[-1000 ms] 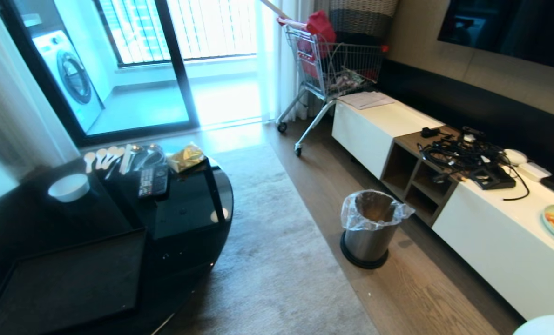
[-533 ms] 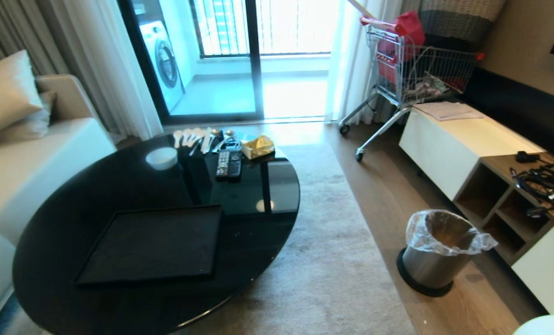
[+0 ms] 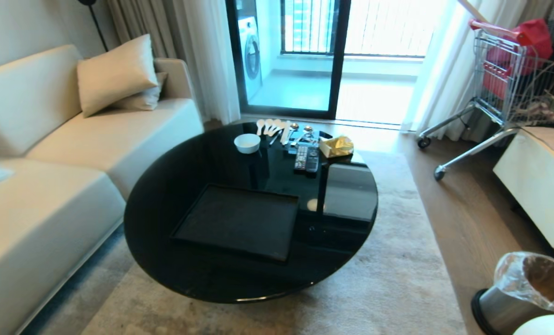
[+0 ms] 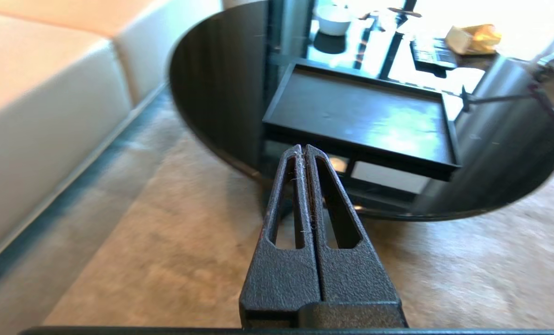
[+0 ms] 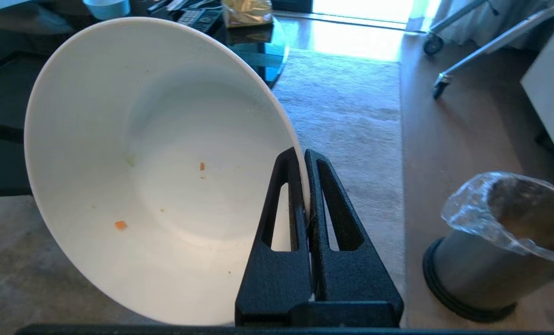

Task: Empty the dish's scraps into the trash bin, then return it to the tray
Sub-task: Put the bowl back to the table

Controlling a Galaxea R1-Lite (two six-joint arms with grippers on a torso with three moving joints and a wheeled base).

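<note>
Where the cream upholstered sofa (image 3: 49, 153) lines the robot's left side of the room, the glossy black round tabletop (image 3: 202, 153) stands just beside it on a pale beige rug (image 3: 388, 279). Near the middle of that tabletop lies the flat matte black rectangular tray (image 3: 239, 221), with nothing on it. At the table's far edge sit a smaller shallow white bowl (image 3: 247, 143), a row of pale spoons (image 3: 272, 128), two dark remote controls (image 3: 306, 158) and a crumpled yellow packet (image 3: 336, 146). A wire shopping trolley (image 3: 505, 83) stands on the wooden floor off to the right. The small brushed-steel trash bin with its clear plastic liner (image 5: 500, 246) stands on the floor at the rug's right edge, well apart from the tray. The plain white deep round dish (image 5: 156, 167) is held over the rug, tilted on its side, its rim pinched between the closed fingers of the right gripper (image 5: 303, 156). Only a few tiny orange scraps (image 5: 120, 225) cling to its inner wall. The left gripper (image 4: 303, 151) hangs over the rug before the table, fingers pressed together, holding nothing.
</note>
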